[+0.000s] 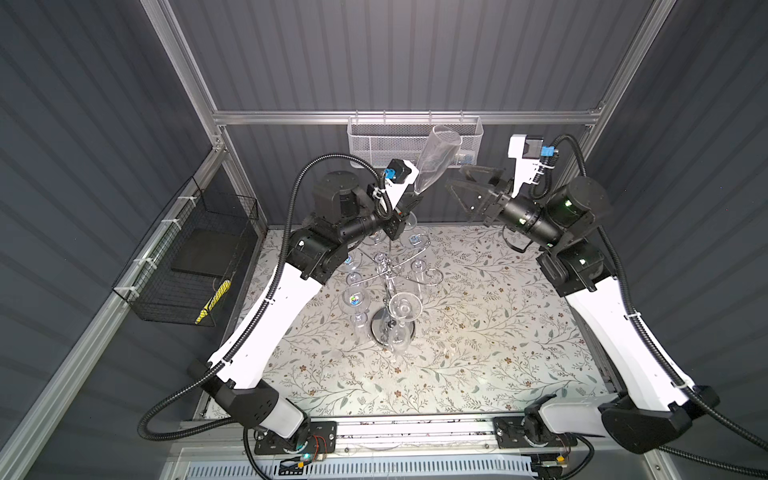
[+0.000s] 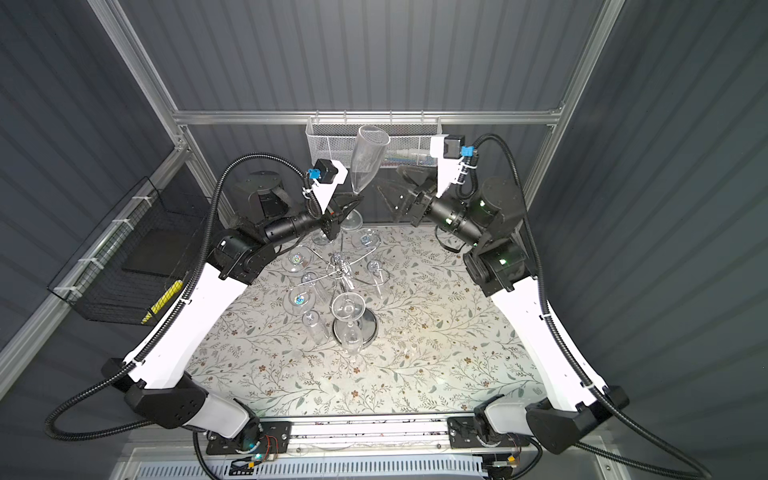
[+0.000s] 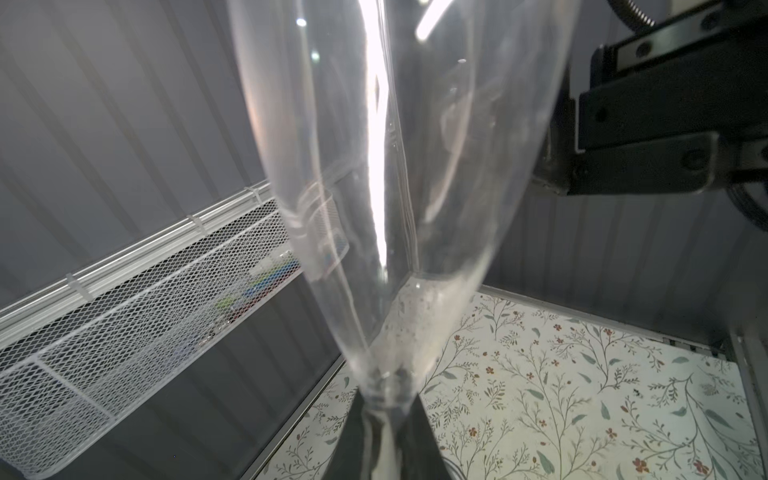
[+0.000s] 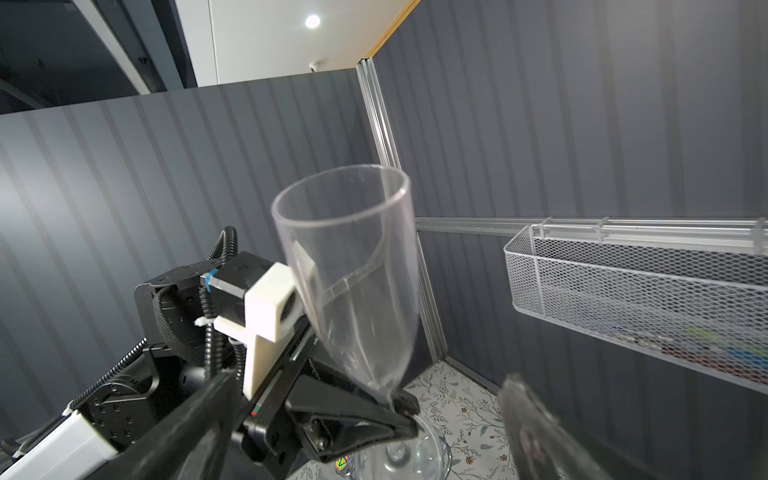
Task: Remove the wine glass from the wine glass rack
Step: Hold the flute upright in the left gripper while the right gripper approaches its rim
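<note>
Glass (image 1: pixel 437 160) stem in left tool (image 1: pixel 414 198), above rack (image 1: pixel 390 274)

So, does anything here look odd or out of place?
Only one thing: a wine glass sits tilted, mouth up, pinched at its stem by the left claw, above the rack. Nothing looks spilled or broken.

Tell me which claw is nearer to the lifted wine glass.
Left. The left claw is shut on the stem of the wine glass; the right claw hangs open beside it, not touching.
</note>
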Controlling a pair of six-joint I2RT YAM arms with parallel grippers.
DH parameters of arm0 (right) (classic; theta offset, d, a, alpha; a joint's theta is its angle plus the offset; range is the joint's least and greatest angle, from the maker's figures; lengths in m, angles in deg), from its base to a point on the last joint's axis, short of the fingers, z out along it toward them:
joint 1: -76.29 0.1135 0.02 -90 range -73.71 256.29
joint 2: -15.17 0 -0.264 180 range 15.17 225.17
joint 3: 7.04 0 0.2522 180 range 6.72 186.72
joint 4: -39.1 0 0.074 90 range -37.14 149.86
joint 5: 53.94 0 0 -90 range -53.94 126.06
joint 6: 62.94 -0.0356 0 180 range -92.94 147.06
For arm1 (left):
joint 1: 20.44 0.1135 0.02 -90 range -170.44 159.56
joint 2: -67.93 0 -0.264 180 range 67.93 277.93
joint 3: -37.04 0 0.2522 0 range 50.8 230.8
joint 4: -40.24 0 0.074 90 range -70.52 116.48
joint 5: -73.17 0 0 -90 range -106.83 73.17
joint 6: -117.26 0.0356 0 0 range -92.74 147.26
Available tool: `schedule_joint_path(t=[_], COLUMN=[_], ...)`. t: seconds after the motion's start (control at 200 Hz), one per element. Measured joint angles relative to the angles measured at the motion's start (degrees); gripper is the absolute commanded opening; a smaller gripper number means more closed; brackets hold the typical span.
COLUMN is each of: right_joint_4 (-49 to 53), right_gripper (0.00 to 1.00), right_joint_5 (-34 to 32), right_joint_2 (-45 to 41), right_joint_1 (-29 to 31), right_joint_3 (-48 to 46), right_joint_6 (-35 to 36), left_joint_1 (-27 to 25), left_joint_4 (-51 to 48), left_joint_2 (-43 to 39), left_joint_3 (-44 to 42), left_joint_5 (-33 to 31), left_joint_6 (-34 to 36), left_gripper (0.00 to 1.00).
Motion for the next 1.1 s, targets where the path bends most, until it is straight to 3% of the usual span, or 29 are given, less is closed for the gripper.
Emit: schedule_joint_path(t=[0.33, 0.715, 1.101], right_joint_4=[1.2, 0.9, -0.3], right_gripper=[0.99, 0.99, 0.86], right_joint_5=[-6.2, -14.0, -16.2], right_joint_2=[4.0, 5.4, 6.6], right_joint_1=[5.9, 6.9, 7.8], right_joint_3=[5.1, 5.3, 6.2], right_joint_6=[5.7, 6.3, 7.1], left_joint_1=[0.0, 0.0, 0.0], left_joint_4=[0.6, 1.2, 1.2], left_joint_2=[-1.1, -1.5, -1.6], left_joint_3=[-2.9, -3.8, -4.2], left_joint_5=[-0.4, 1.0, 1.2], left_joint_6=[1.8, 1.8, 1.8], left_gripper=[0.0, 0.0, 0.0])
